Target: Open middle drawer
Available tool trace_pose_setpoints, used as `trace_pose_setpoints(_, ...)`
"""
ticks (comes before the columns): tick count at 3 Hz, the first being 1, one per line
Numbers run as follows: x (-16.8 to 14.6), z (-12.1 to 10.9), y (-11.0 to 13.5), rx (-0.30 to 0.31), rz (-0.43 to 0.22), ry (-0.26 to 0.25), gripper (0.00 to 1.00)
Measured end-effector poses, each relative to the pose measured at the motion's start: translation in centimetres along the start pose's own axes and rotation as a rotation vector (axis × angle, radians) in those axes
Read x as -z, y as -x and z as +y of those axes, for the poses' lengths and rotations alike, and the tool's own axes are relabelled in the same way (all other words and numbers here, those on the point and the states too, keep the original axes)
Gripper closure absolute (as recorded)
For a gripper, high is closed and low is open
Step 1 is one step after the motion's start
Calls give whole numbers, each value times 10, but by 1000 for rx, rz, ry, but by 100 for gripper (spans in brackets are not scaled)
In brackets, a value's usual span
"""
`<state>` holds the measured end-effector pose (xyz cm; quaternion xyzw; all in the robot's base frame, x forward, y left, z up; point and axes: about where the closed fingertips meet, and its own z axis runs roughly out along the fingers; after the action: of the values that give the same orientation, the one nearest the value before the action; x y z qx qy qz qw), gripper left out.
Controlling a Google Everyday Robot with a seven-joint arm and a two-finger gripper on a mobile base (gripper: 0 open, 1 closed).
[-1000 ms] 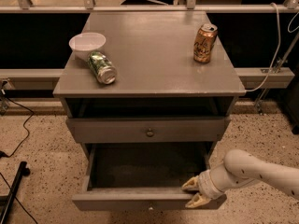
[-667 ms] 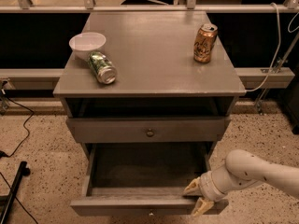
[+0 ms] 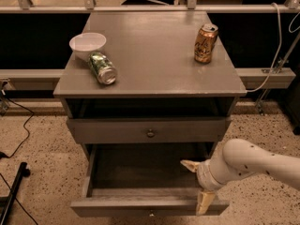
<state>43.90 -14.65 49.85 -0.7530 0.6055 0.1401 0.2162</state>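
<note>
while the middle drawer (image 3: pixel 136 207) stands pulled well out at the bottom centre of the frame, its shallow grey box open to view and its small knob (image 3: pixel 151 214) just showing at the lower edge, the gripper (image 3: pixel 197 184) sits at the drawer's right end, in the lower right of the frame, on a white arm (image 3: pixel 248 161) that comes in from the right edge; its two pale fingers are spread apart and clasp nothing, one fingertip (image 3: pixel 188 164) reaching over the inside of the drawer, the other (image 3: pixel 205 204) hanging down across the drawer front. above it, in the centre, the top drawer (image 3: pixel 112 131) with its round knob (image 3: pixel 150 133) sits under a dark gap below the cabinet top (image 3: pixel 154 55). on that top, a white bowl (image 3: pixel 87 44) stands at upper left with a green can (image 3: pixel 103 68) lying on its side just beside it, and an orange can (image 3: pixel 206 43) stands upright at upper right, well apart from both
</note>
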Motion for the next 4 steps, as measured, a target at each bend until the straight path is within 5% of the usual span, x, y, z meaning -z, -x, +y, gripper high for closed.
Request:
trace_pose_setpoints(2, -4, -64, -11, -17, 60, -132, 0)
trace_pose_setpoints(4, -22, -94, -53, -96, 67, -203, 37)
